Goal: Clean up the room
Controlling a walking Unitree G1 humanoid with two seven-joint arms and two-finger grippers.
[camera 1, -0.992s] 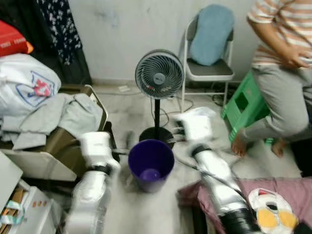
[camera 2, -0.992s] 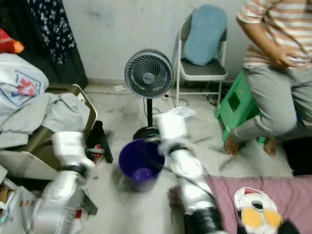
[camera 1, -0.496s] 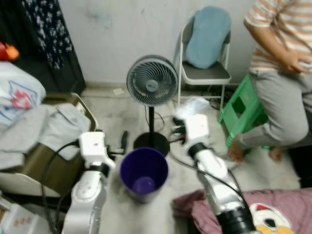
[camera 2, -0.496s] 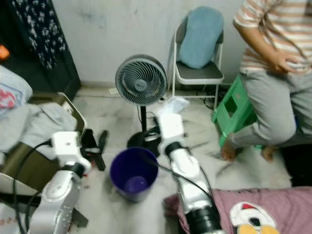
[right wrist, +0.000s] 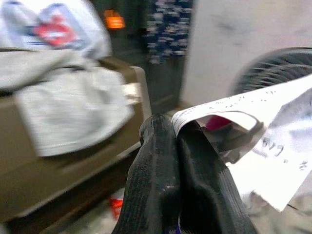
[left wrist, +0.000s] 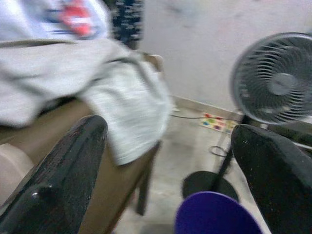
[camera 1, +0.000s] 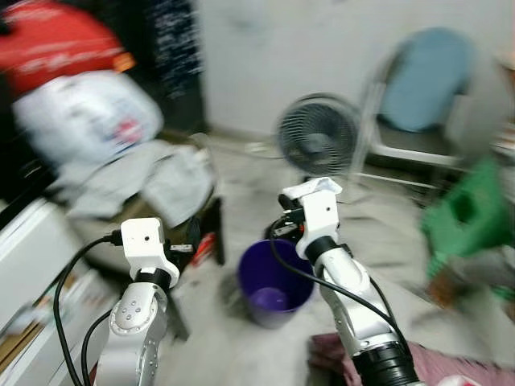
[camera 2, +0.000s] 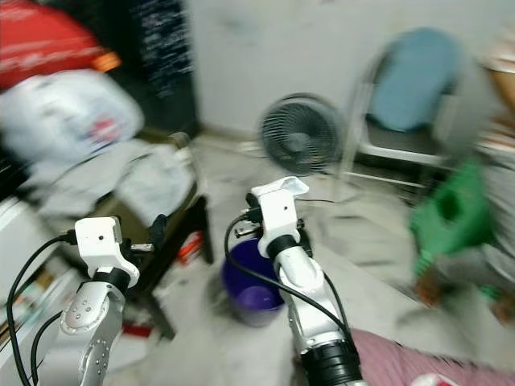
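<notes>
The right gripper [right wrist: 178, 146], fingers pinched together on a crumpled white paper wrapper [right wrist: 273, 141], holds it above the round purple plastic bin [camera 1: 273, 281], presumably for dropping, while the left gripper [left wrist: 165, 161], at the bin's nine o'clock, gapes wide and empty.

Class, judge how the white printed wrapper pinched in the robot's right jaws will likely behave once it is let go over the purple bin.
The wrapper curls and creases beyond the right gripper, so it is probably thin and floppy. It looks light, so it may flutter rather than drop straight. The purple bin sits just below, so a low release seems safer.

Pale wall [camera 1: 265, 48], grey floor [camera 1: 241, 169] (blurred), folding chair [camera 1: 418, 104].
</notes>
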